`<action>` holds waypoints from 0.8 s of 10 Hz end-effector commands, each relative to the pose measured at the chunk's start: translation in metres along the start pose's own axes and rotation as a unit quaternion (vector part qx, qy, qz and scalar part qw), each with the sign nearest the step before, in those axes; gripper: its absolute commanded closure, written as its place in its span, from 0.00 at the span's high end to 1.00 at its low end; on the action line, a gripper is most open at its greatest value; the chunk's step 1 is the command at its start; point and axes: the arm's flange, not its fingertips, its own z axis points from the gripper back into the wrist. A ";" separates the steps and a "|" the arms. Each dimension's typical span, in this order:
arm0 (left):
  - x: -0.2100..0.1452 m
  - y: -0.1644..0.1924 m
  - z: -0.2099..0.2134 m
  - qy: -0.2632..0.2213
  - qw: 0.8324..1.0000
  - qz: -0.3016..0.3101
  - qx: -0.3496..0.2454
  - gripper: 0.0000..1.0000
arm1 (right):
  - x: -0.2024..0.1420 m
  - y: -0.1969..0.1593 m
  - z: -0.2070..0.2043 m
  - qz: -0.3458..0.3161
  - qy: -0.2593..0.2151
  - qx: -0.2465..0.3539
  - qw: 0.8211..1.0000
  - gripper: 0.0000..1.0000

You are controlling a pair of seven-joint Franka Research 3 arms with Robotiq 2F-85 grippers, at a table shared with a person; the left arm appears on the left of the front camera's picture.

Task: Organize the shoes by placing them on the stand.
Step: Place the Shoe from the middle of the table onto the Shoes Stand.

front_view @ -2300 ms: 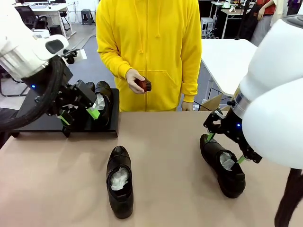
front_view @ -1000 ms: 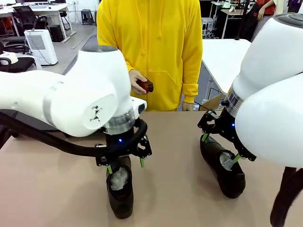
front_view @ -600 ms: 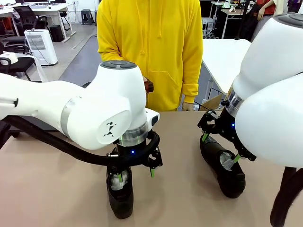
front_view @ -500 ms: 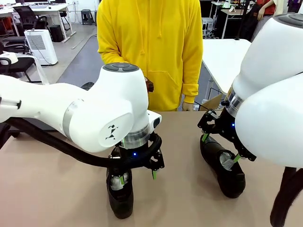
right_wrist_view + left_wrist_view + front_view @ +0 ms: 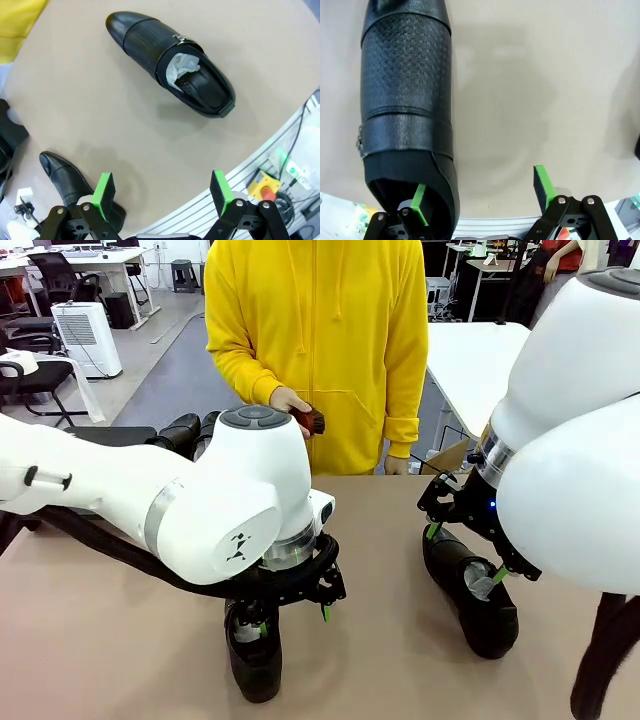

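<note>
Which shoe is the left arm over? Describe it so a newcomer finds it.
On the tan tabletop, look near the front edge, beneath the white left arm. There lies a glossy black leather dress shoe stuffed with white paper. Unlike the matching shoe to its right, it has the open left pincer straddling its side wall.

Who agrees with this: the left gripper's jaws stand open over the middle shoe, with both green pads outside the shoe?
That is wrong in one respect. The left gripper is open over the shoe, but only one green pad is outside it. The other pad sits inside the shoe's opening. The left wrist view shows this.
</note>
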 end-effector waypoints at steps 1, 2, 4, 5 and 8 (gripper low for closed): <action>0.004 -0.002 -0.012 -0.009 1.000 -0.001 0.022 0.98 | 0.002 0.003 0.001 0.009 0.006 0.005 1.000 1.00; 0.003 0.001 -0.014 0.005 1.000 -0.011 0.028 0.82 | 0.002 0.003 0.001 0.009 0.006 0.005 1.000 1.00; 0.004 0.005 -0.012 0.007 0.999 -0.015 0.037 0.45 | 0.002 0.003 0.001 0.009 0.006 0.005 1.000 1.00; 0.005 0.007 -0.011 0.007 0.999 -0.015 0.039 0.27 | 0.002 0.003 0.001 0.009 0.006 0.005 1.000 1.00; 0.007 0.011 -0.009 0.019 0.999 -0.014 0.046 0.00 | 0.002 0.003 0.001 0.009 0.006 0.005 1.000 1.00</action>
